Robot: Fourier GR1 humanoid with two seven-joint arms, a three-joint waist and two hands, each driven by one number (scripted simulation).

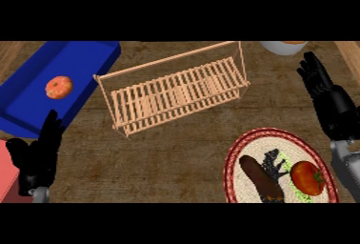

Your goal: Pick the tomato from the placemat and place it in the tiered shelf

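A red tomato (pixel 308 177) lies on the right part of a round woven placemat (pixel 247 143) with a red rim, at the lower right. Beside it on the mat lies a dark brown sausage-shaped item (pixel 260 179). The light wooden tiered shelf (pixel 175 90) stands in the middle at the back, its slats bare. My right hand (pixel 330 102) is open at the right edge, fingers straight and pointing away, above and right of the tomato, not touching it. My left hand (pixel 38 155) is open at the lower left, fingers up.
A blue tray (pixel 28 102) at the back left holds an orange round fruit (pixel 59 87). A white bowl (pixel 281 46) shows at the top right edge. A red object (pixel 5 171) sits at the left edge beside my left hand.
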